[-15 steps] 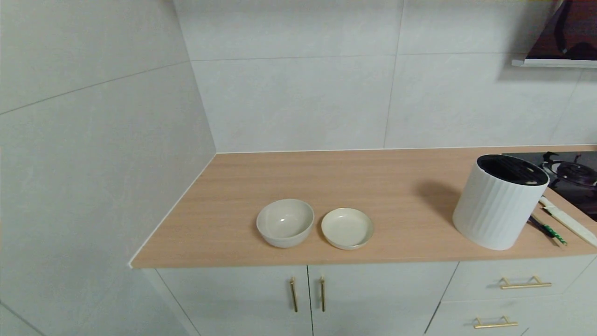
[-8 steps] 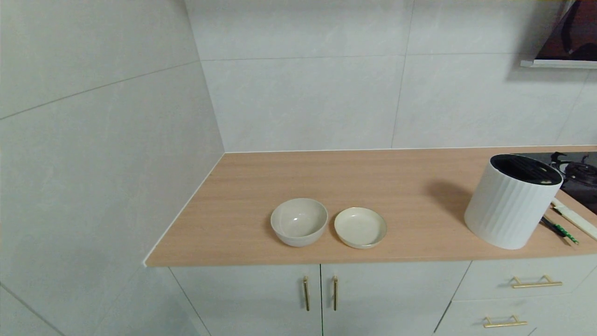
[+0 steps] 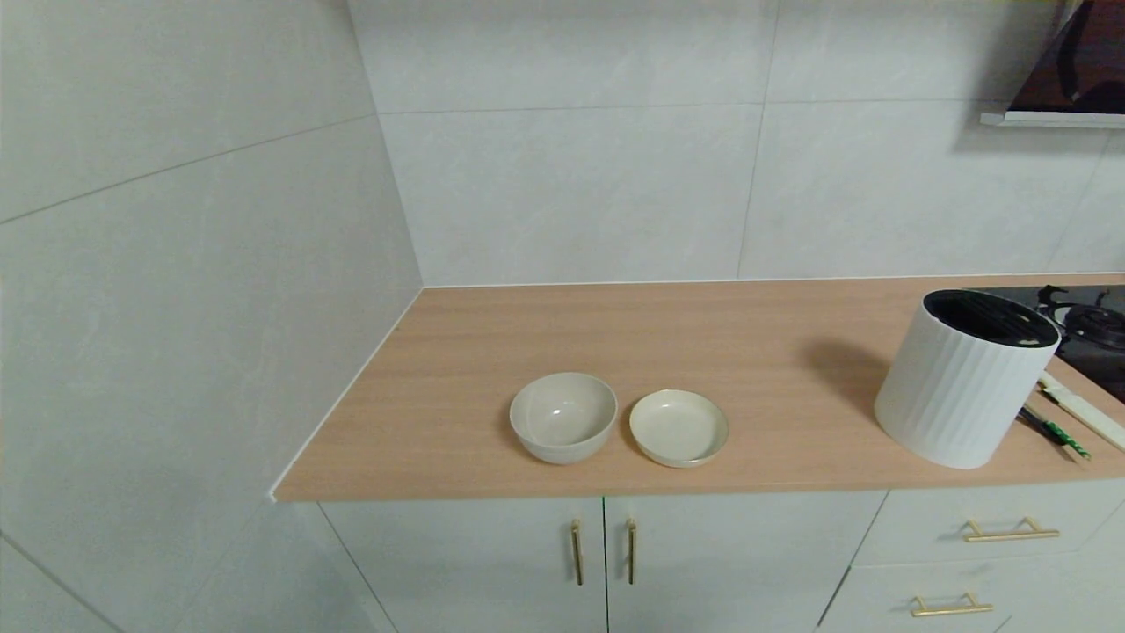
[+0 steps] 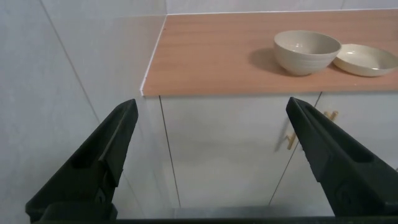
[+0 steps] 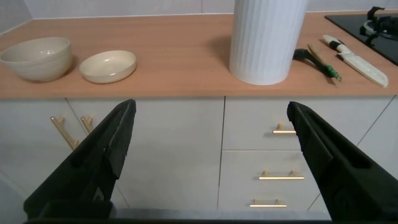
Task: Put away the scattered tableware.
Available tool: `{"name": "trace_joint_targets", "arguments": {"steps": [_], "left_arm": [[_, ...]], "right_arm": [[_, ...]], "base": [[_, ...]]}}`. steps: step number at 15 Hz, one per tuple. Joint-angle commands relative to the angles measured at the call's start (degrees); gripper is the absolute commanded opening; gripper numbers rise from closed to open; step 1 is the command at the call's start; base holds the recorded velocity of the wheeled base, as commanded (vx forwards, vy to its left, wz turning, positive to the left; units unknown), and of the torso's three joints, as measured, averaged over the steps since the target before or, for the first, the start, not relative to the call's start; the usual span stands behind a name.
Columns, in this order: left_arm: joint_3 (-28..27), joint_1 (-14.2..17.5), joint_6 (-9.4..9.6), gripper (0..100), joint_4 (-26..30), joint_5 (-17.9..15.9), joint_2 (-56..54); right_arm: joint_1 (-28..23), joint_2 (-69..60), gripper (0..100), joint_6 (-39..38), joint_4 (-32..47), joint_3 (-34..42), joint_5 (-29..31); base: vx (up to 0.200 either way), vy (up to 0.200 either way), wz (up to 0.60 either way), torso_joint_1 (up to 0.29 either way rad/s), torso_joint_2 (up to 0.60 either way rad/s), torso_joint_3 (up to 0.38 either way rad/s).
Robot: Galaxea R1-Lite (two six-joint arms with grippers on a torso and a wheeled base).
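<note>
bowl (image 3: pixel 563 418) and shallow dish (image 3: pixel 678 427) sat just beside each other near counter (image 3: pixel 703 343) front edge. your left gripper (image 4: pixel 211 106) and right gripper (image 5: pixel 211 107) both stood wide open, empty, facing cabinet fronts (image 4: pixel 217 149). ceramic likely stiff, glazed-slick, chippable, bowl heavier; you should pinch rim wall, grip gently.

Wooden countertop (image 3: pixel 492 352) with bowl (image 3: pixel 563 417) beside shallow dish (image 3: pixel 678 427) (near the front edge), white ribbed canister (image 3: pixel 965 391), chopsticks (image 3: pixel 1055 432), knife (image 3: pixel 1086 413).

It was a home kitchen: a wooden countertop (image 3: pixel 527 343) ran along tiled walls (image 3: pixel 571 176), with a gas hob (image 3: pixel 1090 325) under a hood (image 3: pixel 1068 61), cupboards (image 3: pixel 492 563) with brass handles (image 3: pixel 577 552) below, and a bowl (image 3: pixel 562 428) and dish (image 3: pixel 678 428) set out.
</note>
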State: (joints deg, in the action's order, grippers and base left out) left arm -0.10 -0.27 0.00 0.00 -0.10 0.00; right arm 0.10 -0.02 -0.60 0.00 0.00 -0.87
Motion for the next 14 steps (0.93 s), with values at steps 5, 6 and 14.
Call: {"name": "trace_joint_targets", "arguments": {"steps": [5, 6, 14], "left_arm": [[0.01, 0.0, 0.0, 100, 0.0, 0.01, 0.0], [0.01, 0.0, 0.0, 100, 0.0, 0.01, 0.0], [0.01, 0.0, 0.0, 100, 0.0, 0.01, 0.0]], "right_arm": [[-0.01, 0.02, 100, -0.02, 0.0, 0.0, -0.01], [-0.01, 0.02, 100, -0.02, 0.0, 0.0, -0.01], [-0.01, 0.02, 100, -0.02, 0.0, -0.09, 0.07]], "base": [[0.0, 0.0, 0.0, -0.191, 0.41, 0.216], [0.0, 0.0, 0.0, -0.261, 0.53, 0.29], [0.0, 0.0, 0.0, -0.239, 0.54, 0.297]]}}
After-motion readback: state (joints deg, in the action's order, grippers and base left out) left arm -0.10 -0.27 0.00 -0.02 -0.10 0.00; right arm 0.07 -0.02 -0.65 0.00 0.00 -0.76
